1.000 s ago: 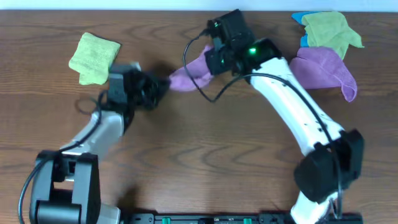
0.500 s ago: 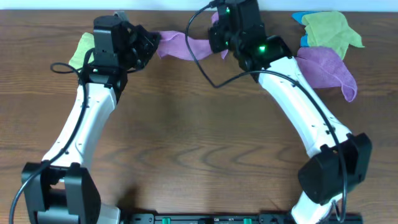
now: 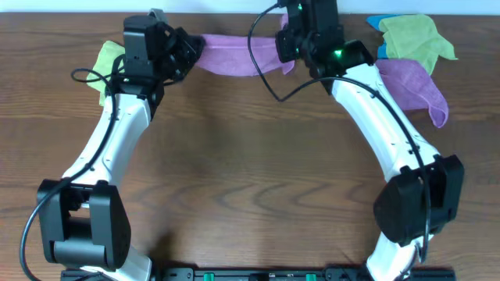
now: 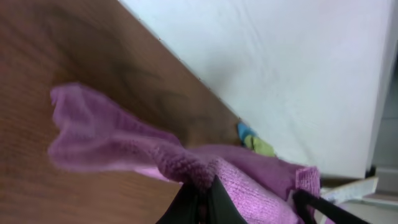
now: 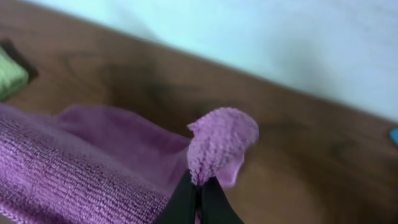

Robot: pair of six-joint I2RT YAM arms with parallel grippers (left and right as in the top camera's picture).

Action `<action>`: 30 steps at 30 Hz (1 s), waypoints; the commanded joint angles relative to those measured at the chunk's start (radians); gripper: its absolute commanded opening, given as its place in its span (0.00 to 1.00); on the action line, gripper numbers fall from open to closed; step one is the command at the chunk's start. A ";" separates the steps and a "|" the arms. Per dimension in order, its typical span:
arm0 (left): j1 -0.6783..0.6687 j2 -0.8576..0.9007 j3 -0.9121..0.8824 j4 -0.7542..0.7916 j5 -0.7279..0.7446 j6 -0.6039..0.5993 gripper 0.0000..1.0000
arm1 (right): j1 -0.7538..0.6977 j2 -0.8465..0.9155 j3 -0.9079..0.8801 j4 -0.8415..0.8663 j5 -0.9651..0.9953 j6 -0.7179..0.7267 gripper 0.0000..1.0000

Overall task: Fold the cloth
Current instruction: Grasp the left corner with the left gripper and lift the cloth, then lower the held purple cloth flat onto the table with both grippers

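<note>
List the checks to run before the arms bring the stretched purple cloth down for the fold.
1. Left tool shut on one end of the cloth: ok.
2. Right tool shut on the other end: ok.
3. Cloth spread between both tools, not bunched: ok, with a slight sag.
4. Cloth apart from the paler purple cloth: ok.
5. Cloth's lower edge off the table: cannot tell.
6. Left arm clear of the green cloth beside it: ok.
</note>
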 commanded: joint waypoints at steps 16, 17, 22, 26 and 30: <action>0.015 -0.109 0.021 -0.465 0.047 0.277 0.06 | -0.016 -0.082 0.015 -0.343 -0.003 0.001 0.01; 0.012 -0.109 0.021 -0.491 0.046 0.291 0.06 | -0.016 -0.082 0.015 -0.356 -0.003 0.007 0.01; 0.009 -0.109 0.021 -0.602 0.046 0.343 0.06 | -0.016 -0.082 0.014 -0.422 -0.043 0.006 0.02; 0.009 -0.109 0.021 -0.689 0.043 0.383 0.06 | -0.016 -0.082 0.009 -0.460 -0.053 0.006 0.01; 0.009 -0.109 0.021 -0.772 0.032 0.406 0.06 | -0.016 -0.082 -0.010 -0.487 -0.083 0.007 0.02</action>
